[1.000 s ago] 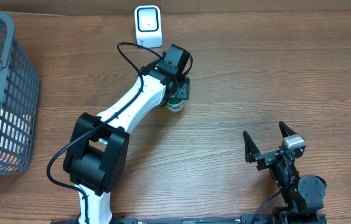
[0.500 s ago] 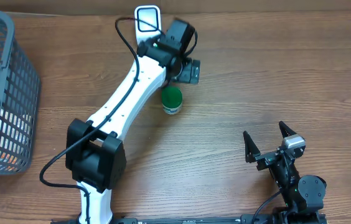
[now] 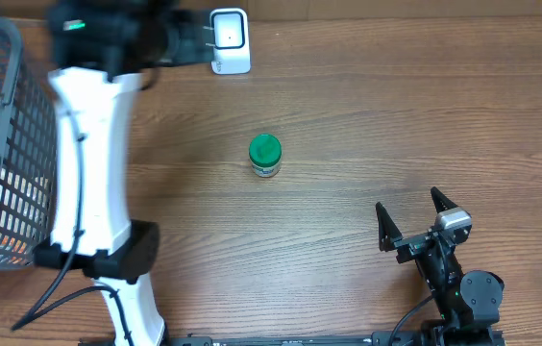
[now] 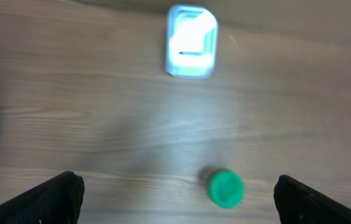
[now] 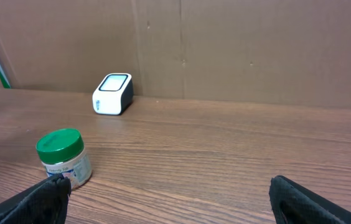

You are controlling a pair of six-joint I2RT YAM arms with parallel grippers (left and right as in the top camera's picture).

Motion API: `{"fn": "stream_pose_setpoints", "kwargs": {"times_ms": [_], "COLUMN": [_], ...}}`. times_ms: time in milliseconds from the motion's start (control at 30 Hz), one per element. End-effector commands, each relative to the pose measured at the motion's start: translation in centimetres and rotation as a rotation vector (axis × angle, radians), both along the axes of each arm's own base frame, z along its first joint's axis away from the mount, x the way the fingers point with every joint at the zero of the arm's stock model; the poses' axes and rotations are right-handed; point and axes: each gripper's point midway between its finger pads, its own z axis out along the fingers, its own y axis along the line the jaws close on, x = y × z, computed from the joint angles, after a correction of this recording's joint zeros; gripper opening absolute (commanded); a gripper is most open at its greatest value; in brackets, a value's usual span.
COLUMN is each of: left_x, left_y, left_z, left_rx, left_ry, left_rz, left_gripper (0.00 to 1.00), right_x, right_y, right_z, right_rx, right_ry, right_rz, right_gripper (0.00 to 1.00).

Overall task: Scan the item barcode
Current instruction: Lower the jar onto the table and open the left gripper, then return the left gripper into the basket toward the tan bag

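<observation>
The item, a small jar with a green lid (image 3: 265,154), stands upright on the wooden table with nothing holding it. The white barcode scanner (image 3: 229,40) sits at the table's back edge, behind the jar. My left gripper (image 3: 190,35) is blurred in the overhead view, high at the back left, just left of the scanner. From the left wrist camera, the left gripper (image 4: 177,205) is open and empty, far above the jar (image 4: 226,187) and scanner (image 4: 191,41). My right gripper (image 3: 410,213) rests open at the front right; its camera shows the jar (image 5: 64,158) and scanner (image 5: 112,94).
A grey plastic basket (image 3: 21,115) with packaged goods inside stands at the left edge, beside the left arm. A cardboard wall (image 5: 256,50) closes off the back of the table.
The left gripper opened and let go of the jar, then rose and swung away to the back left. The jar stays standing mid-table. The right arm has not moved.
</observation>
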Motion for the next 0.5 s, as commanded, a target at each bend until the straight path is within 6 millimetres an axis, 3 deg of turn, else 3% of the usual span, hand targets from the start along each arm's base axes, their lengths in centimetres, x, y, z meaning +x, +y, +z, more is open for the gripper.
{"fn": "stream_pose_setpoints", "kwargs": {"times_ms": [0,267,367,467], "left_x": [-1.5,-6.8,-8.8,-11.0], "left_y": [4.2,17.5,21.2,25.2], "left_z": [4.0,8.6,9.0,8.0], "left_rx": [-0.006,-0.032,-0.076,-0.116], "left_ry": [-0.111,-0.239,-0.259,-0.231], "left_rz": [0.025,0.360,0.445,0.559], "left_gripper": [1.00,0.99,0.99,1.00], "right_x": [0.0,0.0,0.0,0.0], "right_y": [0.1,0.1,0.1,0.1], "right_z": [0.1,0.1,0.1,0.1], "right_rx": [0.006,0.006,0.006,0.006], "right_ry": [-0.007,-0.007,-0.007,-0.007], "right_rz": [0.004,0.004,0.004,0.004], "right_gripper": [1.00,1.00,1.00,1.00]}}
